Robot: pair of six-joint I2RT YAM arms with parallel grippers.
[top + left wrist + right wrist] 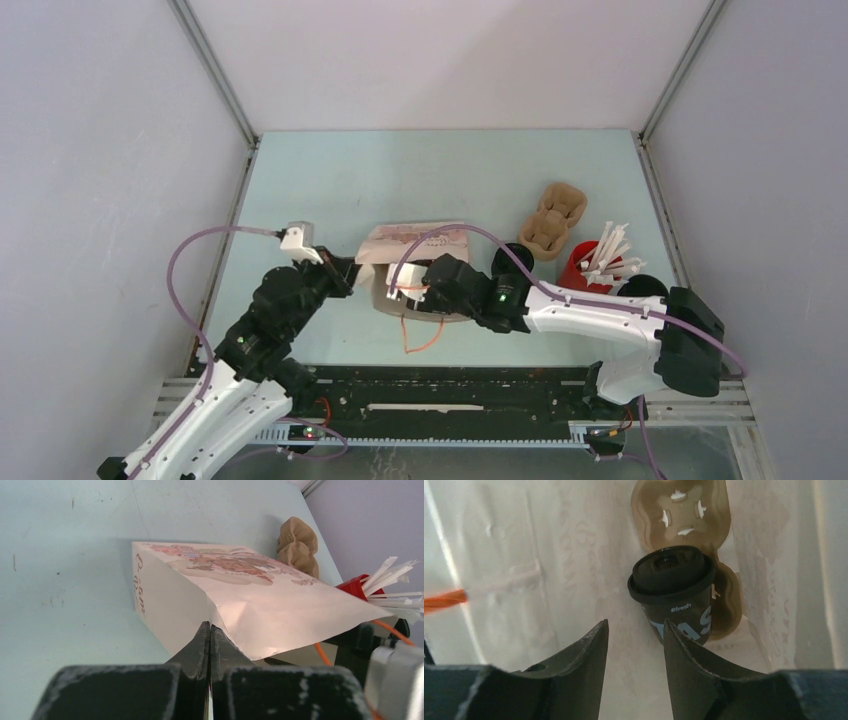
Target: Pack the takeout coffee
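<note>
Right pincer [635, 626] agape near takeout coffee [672, 580]

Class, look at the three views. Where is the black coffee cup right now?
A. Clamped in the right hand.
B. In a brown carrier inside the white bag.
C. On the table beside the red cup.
B: the right wrist view shows the black cup seated in the brown carrier inside the white bag, with the right hand open in front of it.

One paper bag [260, 600], one black coffee cup [672, 580], two pulp carriers [553, 220] [646, 510], one red cup [578, 272] of white sticks [608, 255].
</note>
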